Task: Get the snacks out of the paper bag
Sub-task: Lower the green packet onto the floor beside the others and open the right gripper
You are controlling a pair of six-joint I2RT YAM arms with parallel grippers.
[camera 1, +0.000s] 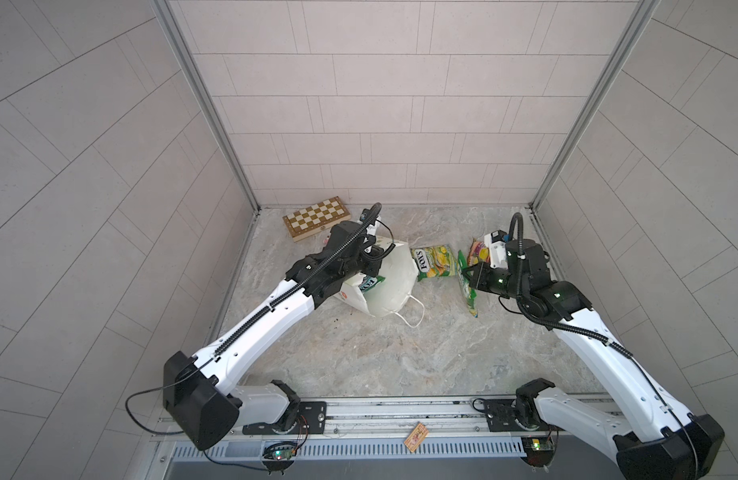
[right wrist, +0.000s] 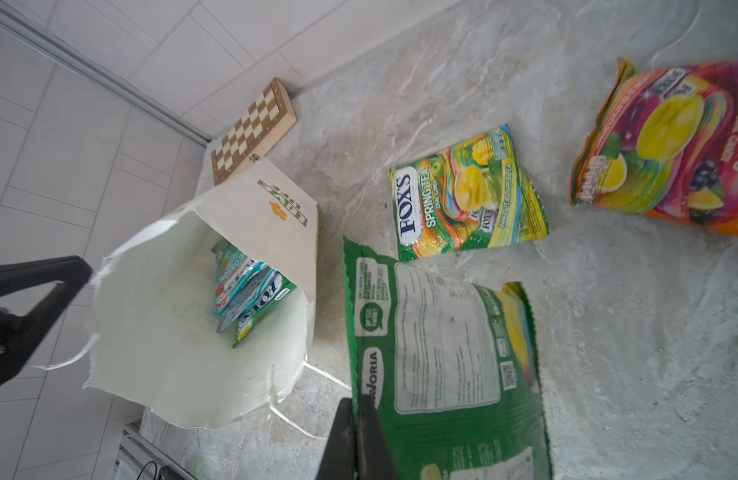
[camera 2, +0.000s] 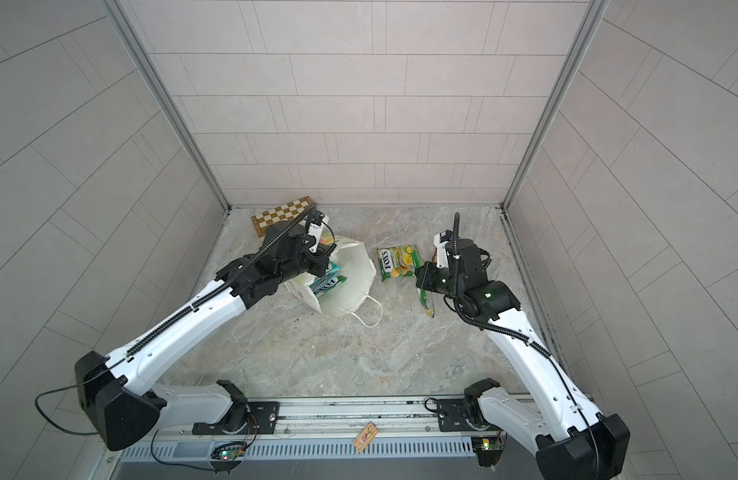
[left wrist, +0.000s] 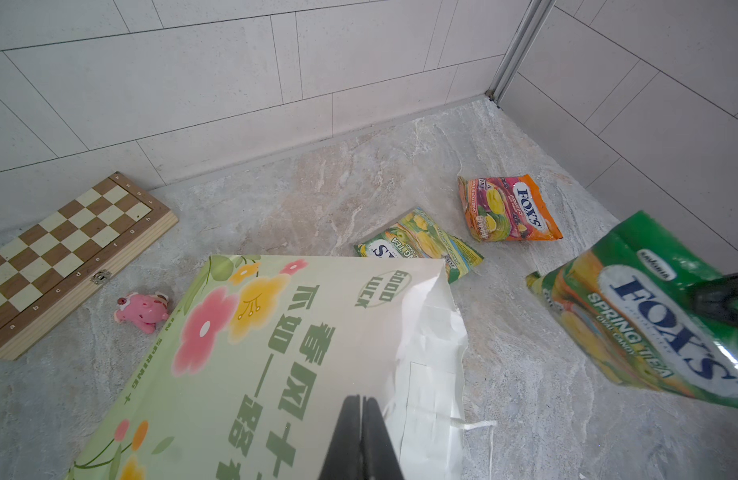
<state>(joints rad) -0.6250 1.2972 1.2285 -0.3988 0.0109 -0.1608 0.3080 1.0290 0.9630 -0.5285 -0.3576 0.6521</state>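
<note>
1. left gripper point(left wrist: 361, 405): fingers pressed together on the bag point(left wrist: 275, 353), pinching the paper at the mouth rim; right wrist view shows one black finger point(right wrist: 14, 336) with its tip at that same rim.
2. bag point(camera 1: 394, 282): left of centre in both top views; tilted, not upright; mouth open toward the right arm; flower-printed side faces the left wrist camera; cord handle point(camera 1: 423, 309) trails on the table point(camera 1: 379, 365) on the near side.
3. teal packets point(right wrist: 246, 286): inside the bag, standing on edge against the printed wall; several, exact count unclear; a top view shows them through the mouth too, teal packets point(camera 2: 327, 280).
4. right gripper point(right wrist: 354, 405): fingers clamped on the held packet point(right wrist: 442, 353), pinched at one edge; green; its text-panel back faces the right wrist camera; its "FOX'S SPRING TEA" front faces the left wrist camera, held packet point(left wrist: 633, 316).
5. held packet point(camera 1: 467, 291): outside the bag, right of the mouth, apart from it; almost edge-on from above; cannot tell whether its low end touches the table.
6. yellow packet point(camera 1: 435, 262): flat on the table, face up, just beside the bag on its right.
7. orange packet point(right wrist: 670, 145): flat on the table, further right, beyond the yellow packet; partly hidden by the right wrist in the top views.
8. chessboard point(camera 1: 317, 218): closed, back left by the wall; pig toy point(left wrist: 142, 311) on the table between it and the bag.
</note>
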